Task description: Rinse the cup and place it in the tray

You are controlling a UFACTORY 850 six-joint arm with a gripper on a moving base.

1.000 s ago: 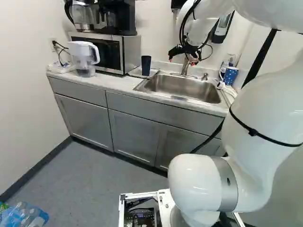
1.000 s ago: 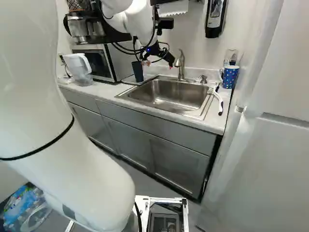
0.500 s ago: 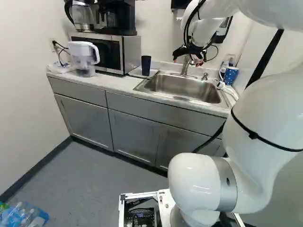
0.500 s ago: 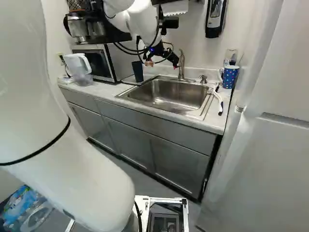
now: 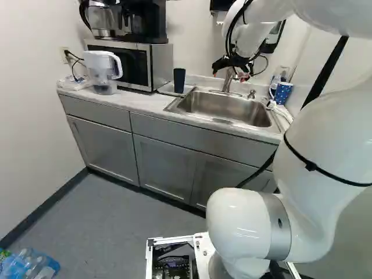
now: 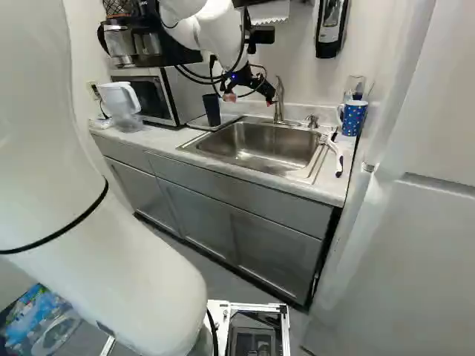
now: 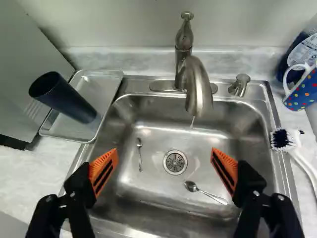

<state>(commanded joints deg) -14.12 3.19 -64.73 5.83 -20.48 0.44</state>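
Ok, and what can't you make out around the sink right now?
- Inside of the cup: wrist view, too dark past its mouth.
- Flow from the faucet: wrist view, the streak under the spout is too faint to call.
- Rest of the bottle: wrist view, cut off by the edge, partly hidden by the mug.
- Inside of the cabinets: left base view, behind closed doors.
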